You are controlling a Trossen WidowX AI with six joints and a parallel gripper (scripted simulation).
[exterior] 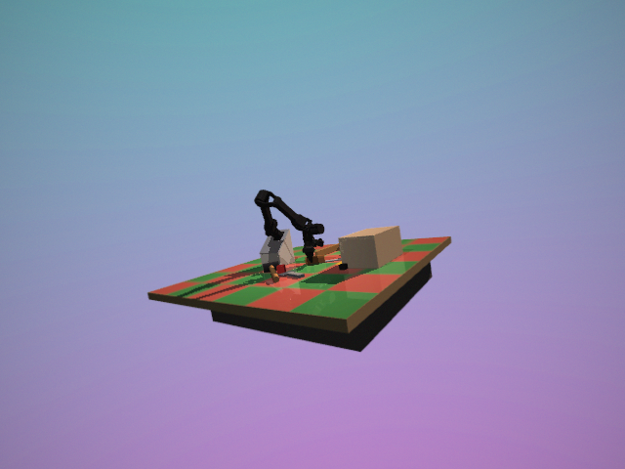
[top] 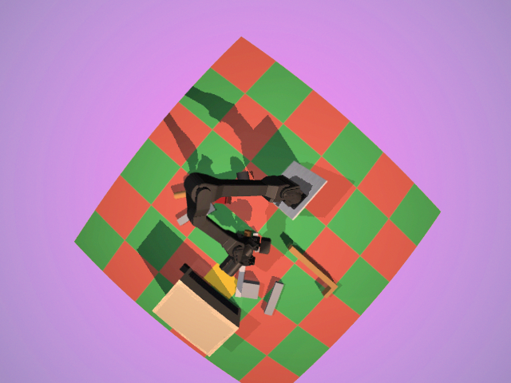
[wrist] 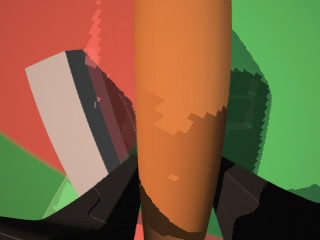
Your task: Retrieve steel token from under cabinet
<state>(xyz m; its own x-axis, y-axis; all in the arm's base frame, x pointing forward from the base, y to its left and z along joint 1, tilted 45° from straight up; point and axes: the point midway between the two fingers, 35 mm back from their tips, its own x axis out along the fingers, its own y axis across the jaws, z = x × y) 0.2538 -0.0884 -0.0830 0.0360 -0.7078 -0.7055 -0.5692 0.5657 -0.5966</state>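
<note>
The cabinet point(top: 196, 317) point(exterior: 358, 249) is a tan box with a dark strip along its front. The yellow marked area point(top: 222, 282) lies in front of it, partly covered by the arm. My gripper point(exterior: 310, 260) point(wrist: 174, 163) is shut on a thick orange rod point(wrist: 182, 60), low over the table and a little out from the marked area. The rod runs up through the middle of the wrist view; its far end is out of that view. Its lower end and any contact with the table are hidden. I cannot make out the steel token in any view.
A pale strip point(top: 240, 280) and a grey block point(top: 249, 290) are at the marked area's right edge. A grey bar point(top: 274, 298) and an orange L-shaped stick point(top: 311, 266) lie farther right. A red block point(top: 223, 200) and another grey bar point(top: 181, 218) are near the arm.
</note>
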